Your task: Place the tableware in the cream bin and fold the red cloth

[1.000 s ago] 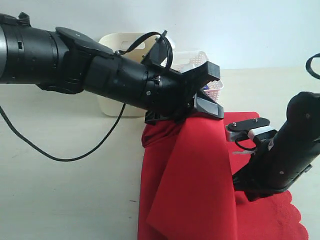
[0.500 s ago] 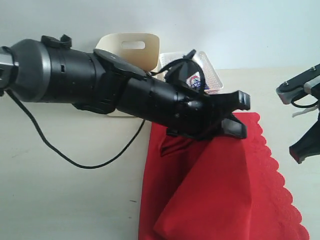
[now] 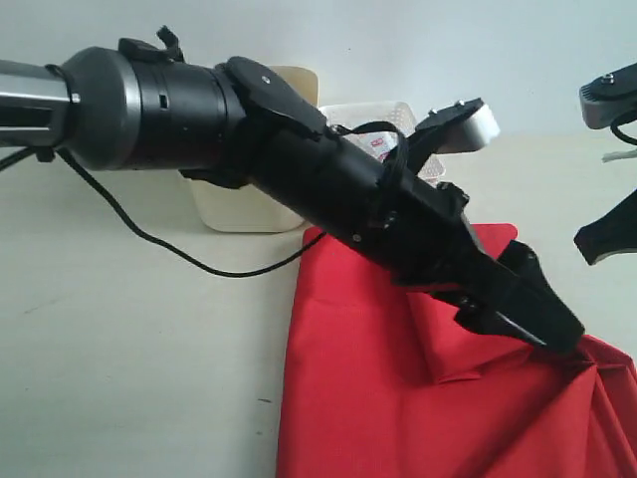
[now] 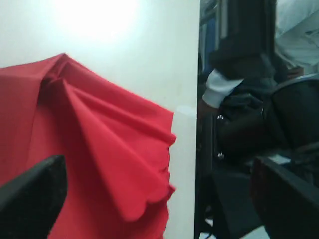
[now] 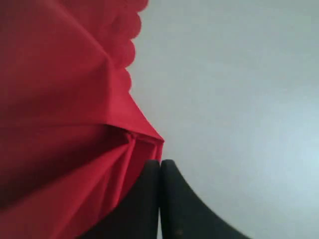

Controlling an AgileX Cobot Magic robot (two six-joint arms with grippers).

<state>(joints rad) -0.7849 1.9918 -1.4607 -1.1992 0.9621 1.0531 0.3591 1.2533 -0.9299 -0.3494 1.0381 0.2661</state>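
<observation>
Since the left fingers [image 4: 30, 199] stand wide apart in the left wrist view, with only fabric lying under the gap, I read them as open and holding nothing; in the exterior view their tips sit well above the counter, near a gathered knot of pleats, and I cannot tell whether they touch it. The right fingers [image 5: 172, 209] are pressed tight together with nothing between them that I can see; they hang just off a pointed corner of the red cloth [image 3: 358, 378], raised near the right edge of the exterior view.

The cloth lies on the counter [image 3: 129, 349], right of centre and in front of the cream bin [image 3: 234, 209]; one flap is doubled over, creases fan out from the knot, and the scalloped edge shows in both wrist views. The left arm hides the bin's mouth, so I cannot say what is inside; a white lattice basket [image 3: 348, 108] stands just beside it; I see no tableware in any view.

I judge the fabric light, limp and thin; it will sag, drag and bunch rather than hold a line. I would pinch it at a corner or along a hem, taking every layer between the pads, and carry it low so the fold lands flat.
</observation>
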